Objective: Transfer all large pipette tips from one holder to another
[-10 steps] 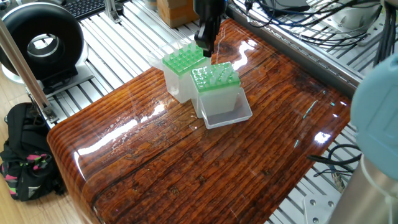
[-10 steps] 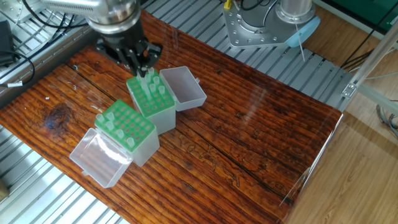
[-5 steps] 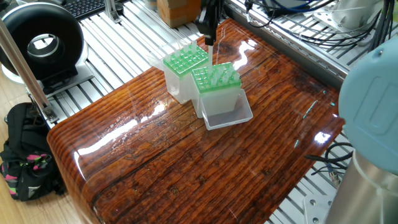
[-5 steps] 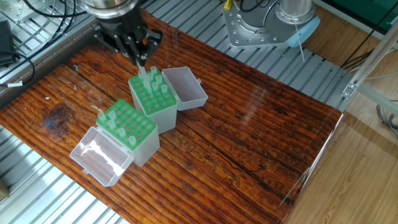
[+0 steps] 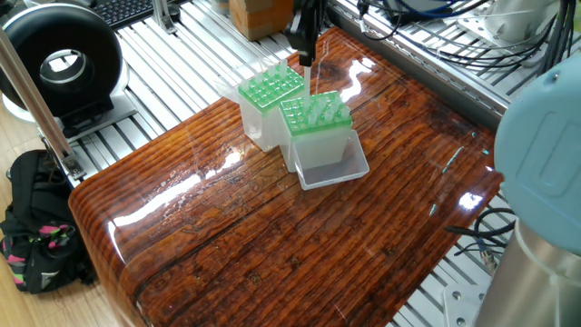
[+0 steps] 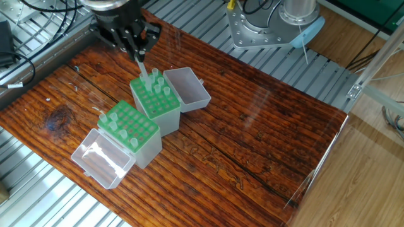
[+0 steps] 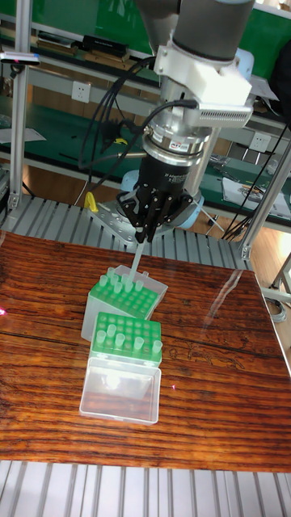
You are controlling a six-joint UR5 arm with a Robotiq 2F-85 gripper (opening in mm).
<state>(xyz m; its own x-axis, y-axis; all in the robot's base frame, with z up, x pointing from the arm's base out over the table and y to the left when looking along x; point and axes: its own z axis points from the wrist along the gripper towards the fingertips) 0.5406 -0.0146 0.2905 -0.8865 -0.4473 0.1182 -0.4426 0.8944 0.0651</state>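
Gripping one large pipette tip (image 7: 136,260), the end effector (image 7: 144,234) shows some printed writing.

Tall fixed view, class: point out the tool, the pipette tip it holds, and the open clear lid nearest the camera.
tool (image 7: 143,237): tall fixed view, between its fingertips.
pipette tip (image 7: 135,260): tall fixed view, mid-shaft.
clear lid (image 7: 120,392): tall fixed view, its flat centre.

Two racks (image 6: 153,98) had green tops over clear whitish walls; the surface (image 6: 252,126) was glossy reddish-brown striped wood; the hand (image 6: 137,50) was black.
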